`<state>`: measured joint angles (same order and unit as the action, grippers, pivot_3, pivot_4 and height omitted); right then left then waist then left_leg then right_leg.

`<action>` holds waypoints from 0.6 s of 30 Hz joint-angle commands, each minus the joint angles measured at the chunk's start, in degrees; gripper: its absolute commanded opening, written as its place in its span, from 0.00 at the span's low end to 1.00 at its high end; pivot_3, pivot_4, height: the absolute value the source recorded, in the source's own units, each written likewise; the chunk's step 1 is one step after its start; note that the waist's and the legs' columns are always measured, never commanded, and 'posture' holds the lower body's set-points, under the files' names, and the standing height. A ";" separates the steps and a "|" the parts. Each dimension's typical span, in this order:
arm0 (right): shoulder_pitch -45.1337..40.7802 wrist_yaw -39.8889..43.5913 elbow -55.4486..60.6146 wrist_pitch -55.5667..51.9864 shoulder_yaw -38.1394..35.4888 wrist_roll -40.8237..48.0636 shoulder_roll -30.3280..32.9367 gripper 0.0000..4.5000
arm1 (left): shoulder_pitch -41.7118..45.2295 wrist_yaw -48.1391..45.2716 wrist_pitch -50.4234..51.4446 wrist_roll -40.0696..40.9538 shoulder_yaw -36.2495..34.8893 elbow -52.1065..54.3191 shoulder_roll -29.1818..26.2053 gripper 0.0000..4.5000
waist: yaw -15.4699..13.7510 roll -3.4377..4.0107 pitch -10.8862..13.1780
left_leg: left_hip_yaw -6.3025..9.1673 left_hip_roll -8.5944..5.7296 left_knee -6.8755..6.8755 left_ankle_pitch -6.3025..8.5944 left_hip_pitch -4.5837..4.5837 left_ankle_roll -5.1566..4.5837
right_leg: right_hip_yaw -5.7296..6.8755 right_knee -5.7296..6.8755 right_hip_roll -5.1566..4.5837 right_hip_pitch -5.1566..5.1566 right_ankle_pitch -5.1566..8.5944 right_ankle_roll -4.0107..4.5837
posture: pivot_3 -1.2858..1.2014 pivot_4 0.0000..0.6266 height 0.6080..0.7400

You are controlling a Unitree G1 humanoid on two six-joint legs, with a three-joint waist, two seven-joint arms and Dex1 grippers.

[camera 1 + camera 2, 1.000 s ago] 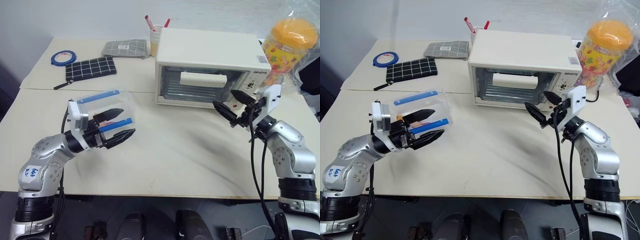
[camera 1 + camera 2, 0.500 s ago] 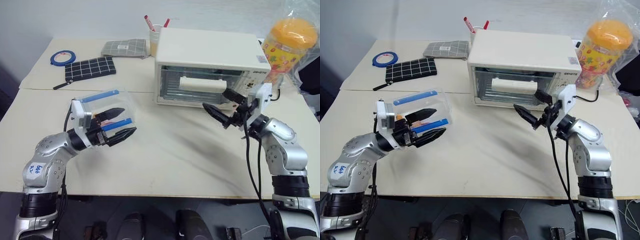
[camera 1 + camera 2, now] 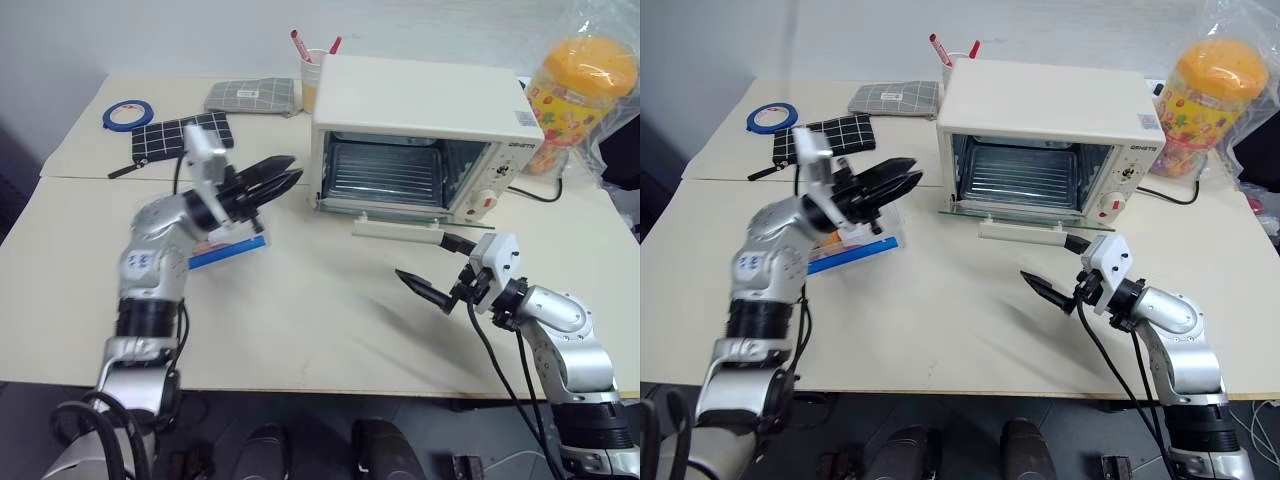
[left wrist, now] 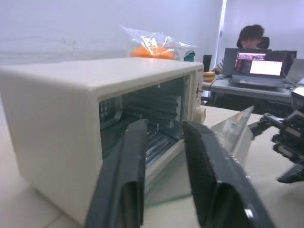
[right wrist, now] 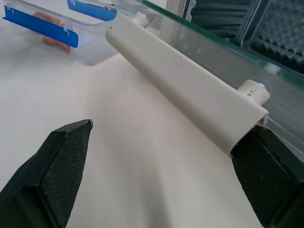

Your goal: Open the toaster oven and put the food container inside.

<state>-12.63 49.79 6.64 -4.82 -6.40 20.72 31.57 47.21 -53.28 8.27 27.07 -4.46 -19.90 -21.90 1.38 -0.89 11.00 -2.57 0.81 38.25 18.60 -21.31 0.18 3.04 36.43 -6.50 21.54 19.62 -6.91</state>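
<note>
oven (image 3: 420, 95): door down | container (image 3: 855, 243): half hidden by left arm

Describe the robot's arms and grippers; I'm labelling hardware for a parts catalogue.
Both arms are silver-grey metal with rounded joints and black cuffs. Loose black cables run beside them. The left gripper and right gripper have tapered black fingers on white wrist blocks. A handwritten sticker marks the left arm.
</note>
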 commanded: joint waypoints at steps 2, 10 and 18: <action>-0.12 -1.03 2.66 1.91 0.35 -0.64 -0.41 1.00 | 5.83 -0.12 -7.20 -5.71 2.36 -10.39 3.20 0.01 | 0.05 -0.01 0.00 | 0.01 -0.01 0.01 -0.01 -0.01 0.01 | 0.04 0.00 0.03 0.01 0.00 0.00 | 0.52 0.24 1.00; 3.97 -4.82 5.76 1.52 -2.51 -0.69 0.20 1.00 | 7.92 -5.56 -13.23 -13.55 8.84 -18.10 5.89 0.01 | -0.45 -0.03 0.02 | 0.04 -0.02 0.02 -0.01 -0.04 0.01 | 0.07 0.02 0.01 0.01 0.00 -0.01 | 0.52 0.24 1.00; 23.44 -4.21 12.26 3.48 -12.08 0.68 1.89 1.00 | 4.29 -6.77 -14.37 -21.08 14.66 -12.51 3.22 0.01 | -2.56 -0.03 0.02 | -0.01 -0.07 0.08 -0.01 -0.10 -0.02 | 0.11 -0.01 -0.01 -0.01 0.00 -0.01 | 0.52 0.24 1.00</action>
<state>9.04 45.37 15.81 -3.07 -15.15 19.87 32.73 51.42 -61.63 -5.05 8.44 9.35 -34.73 -18.28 -1.17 -0.92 11.02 -2.63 0.71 38.34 18.59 -21.41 0.16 3.14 36.43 -6.51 21.53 19.62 -6.92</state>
